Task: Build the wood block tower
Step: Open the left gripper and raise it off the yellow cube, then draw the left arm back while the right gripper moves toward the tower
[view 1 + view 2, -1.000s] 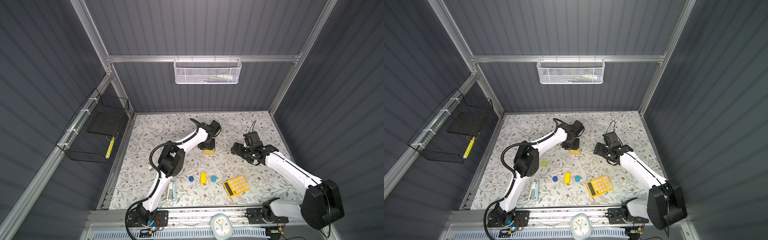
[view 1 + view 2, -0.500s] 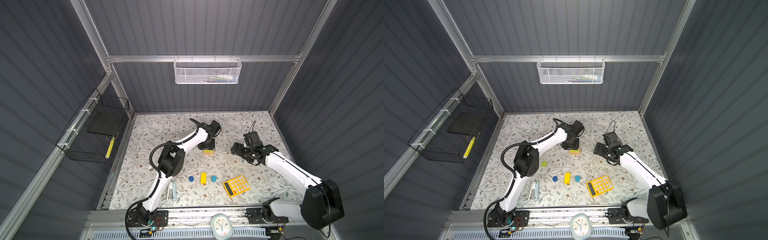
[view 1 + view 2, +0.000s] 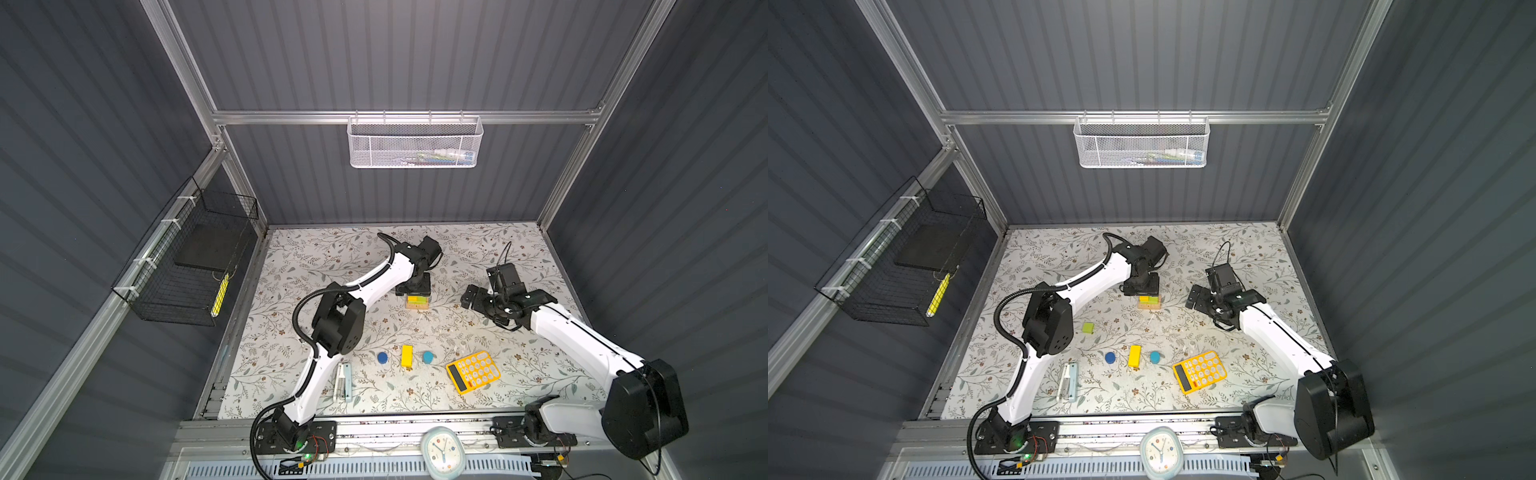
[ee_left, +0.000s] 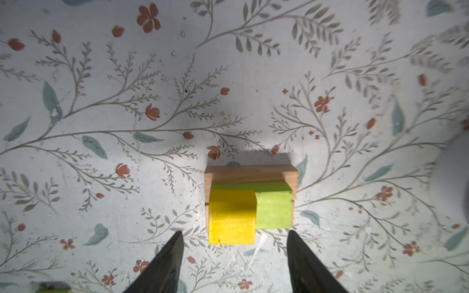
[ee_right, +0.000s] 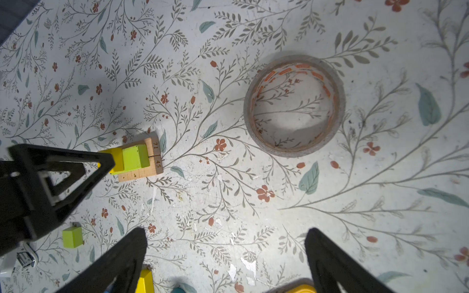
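The left gripper (image 4: 234,237) hangs right over the wood block tower (image 3: 417,302), jaws parted wider than the top block and nothing between them. The right gripper (image 5: 227,230) hovers off to the side, spread wide and equally empty, above bare table (image 5: 380,203) near the tape roll (image 5: 294,106). The tower stands toward the back middle of the table. It has two tan bars (image 4: 250,172) side by side, a lime-green bar (image 4: 274,210) on them and a yellow cube (image 4: 231,218) at one end (whether the cube rests on the green or straight on the tan, I cannot tell). The loose pieces lie nearer the front. A yellow bar (image 3: 407,356) lies between two blue cylinders (image 3: 382,357), with a lime-green cube (image 3: 1088,328) apart on the left side and the calculator (image 3: 473,372) just beside the group. These blocks look light, rigid and unlikely to break, but the painted faces are probably smooth and a little slippery, and nothing ties the stack together, so a sideways nudge could shift it. I would take the yellow bar across its narrow width at mid-length, the cubes by two opposite flat faces, and each cylinder across its round side, then lower and let go straight up and down.
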### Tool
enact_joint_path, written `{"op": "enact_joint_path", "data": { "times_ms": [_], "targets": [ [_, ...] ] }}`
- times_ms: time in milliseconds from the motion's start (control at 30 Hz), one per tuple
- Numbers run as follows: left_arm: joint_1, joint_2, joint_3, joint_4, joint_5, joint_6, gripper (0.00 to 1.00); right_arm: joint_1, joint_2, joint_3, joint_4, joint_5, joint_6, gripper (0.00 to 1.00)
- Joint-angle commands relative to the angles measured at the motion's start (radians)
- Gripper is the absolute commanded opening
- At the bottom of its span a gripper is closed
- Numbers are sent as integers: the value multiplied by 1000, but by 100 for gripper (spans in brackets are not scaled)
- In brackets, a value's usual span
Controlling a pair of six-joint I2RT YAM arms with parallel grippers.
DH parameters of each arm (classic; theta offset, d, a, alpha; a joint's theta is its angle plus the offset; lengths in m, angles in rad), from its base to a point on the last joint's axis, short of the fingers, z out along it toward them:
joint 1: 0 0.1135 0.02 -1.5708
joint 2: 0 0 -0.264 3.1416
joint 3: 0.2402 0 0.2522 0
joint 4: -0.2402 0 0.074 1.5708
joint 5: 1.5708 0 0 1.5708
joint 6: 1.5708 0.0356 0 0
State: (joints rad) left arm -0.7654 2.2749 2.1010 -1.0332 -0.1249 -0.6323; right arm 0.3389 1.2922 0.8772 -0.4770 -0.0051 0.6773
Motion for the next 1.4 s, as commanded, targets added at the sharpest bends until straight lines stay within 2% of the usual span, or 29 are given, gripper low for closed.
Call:
{"op": "enact_joint_path", "data": {
  "times_ms": [0,367,567,767,933,1133,1367],
  "targets": [
    [-5,-87,26,-5,-16,16,67,-4,-27,23,-23,1,10,99],
    [-2,-233,-57,12,-71,61,71,13,-57,62,-9,-46,19,99],
    [40,-350,-186,79,-95,75,74,83,-15,135,-13,-44,8,97],
    [133,-507,-403,170,-55,69,75,190,99,264,-63,-14,-4,94],
    [199,-622,-542,197,-87,77,78,281,198,384,-114,10,-11,92],
    [251,-716,-634,199,-140,104,86,382,323,538,-188,26,-17,90],
    [341,-806,-752,211,-128,115,89,489,522,759,-299,6,-47,88]
  ]
}}
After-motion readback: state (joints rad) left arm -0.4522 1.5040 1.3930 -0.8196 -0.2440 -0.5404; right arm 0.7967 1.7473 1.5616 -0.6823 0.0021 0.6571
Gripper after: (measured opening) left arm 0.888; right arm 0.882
